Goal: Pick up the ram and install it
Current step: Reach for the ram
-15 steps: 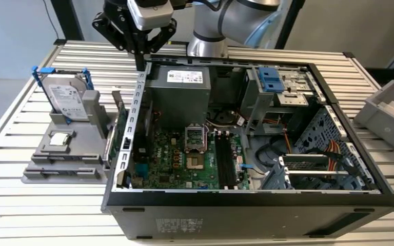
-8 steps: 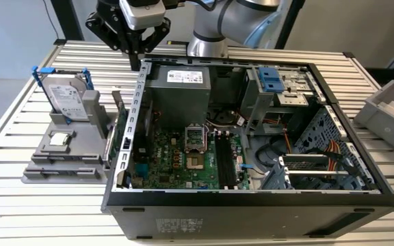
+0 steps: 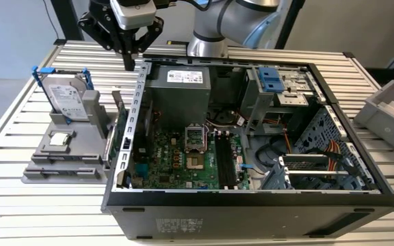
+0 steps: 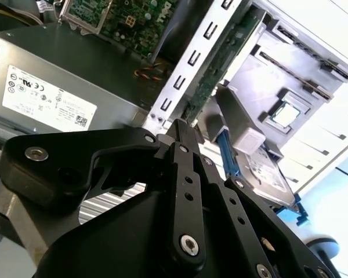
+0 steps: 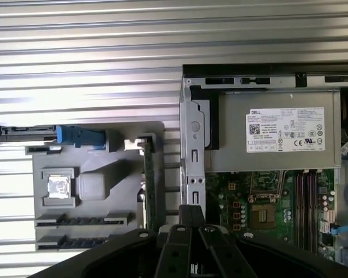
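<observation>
The ram (image 3: 121, 134) is a thin stick standing on edge in the grey holder (image 3: 60, 164), in a long, narrow slot at its front. In both wrist views it shows as a narrow dark strip (image 5: 148, 185) (image 4: 220, 63). My gripper (image 3: 129, 65) hangs above the table, higher than the ram and farther back, near the case's rear corner. Its black fingers (image 5: 191, 213) are pressed together with nothing between them, and their tips (image 4: 180, 124) point down. The motherboard's black slots (image 3: 224, 161) (image 5: 304, 202) lie inside the case beside the CPU socket.
A silver hard drive in a blue frame (image 3: 67, 95) stands upright on the holder, and a small square CPU chip (image 3: 60, 138) lies flat on it. The power supply (image 3: 180, 89) fills the case's back left corner. A grey bin (image 3: 392, 110) sits at the exterior view's right.
</observation>
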Controlling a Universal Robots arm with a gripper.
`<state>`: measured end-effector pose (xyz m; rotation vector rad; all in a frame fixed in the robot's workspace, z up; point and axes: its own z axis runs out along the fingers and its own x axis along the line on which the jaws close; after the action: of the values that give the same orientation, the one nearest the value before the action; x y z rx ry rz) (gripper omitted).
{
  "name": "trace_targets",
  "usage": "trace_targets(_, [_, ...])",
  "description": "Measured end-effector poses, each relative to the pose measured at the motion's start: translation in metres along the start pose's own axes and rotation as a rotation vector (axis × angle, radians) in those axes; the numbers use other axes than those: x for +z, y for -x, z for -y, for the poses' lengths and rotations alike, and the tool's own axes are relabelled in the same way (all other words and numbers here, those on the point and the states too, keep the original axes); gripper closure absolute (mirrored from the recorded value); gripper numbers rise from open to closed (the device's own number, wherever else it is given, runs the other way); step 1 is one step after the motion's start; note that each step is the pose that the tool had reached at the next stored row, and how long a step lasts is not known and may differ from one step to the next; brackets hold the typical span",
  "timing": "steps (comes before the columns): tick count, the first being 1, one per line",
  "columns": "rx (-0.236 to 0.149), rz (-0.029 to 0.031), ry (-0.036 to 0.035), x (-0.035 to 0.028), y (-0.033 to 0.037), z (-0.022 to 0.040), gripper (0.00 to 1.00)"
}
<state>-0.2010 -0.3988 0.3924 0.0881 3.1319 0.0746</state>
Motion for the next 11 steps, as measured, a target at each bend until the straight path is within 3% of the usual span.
trace_targets(11, [-0.004, -0.0003, 0.0, 0.0002, -0.0173, 0.001, 1.0])
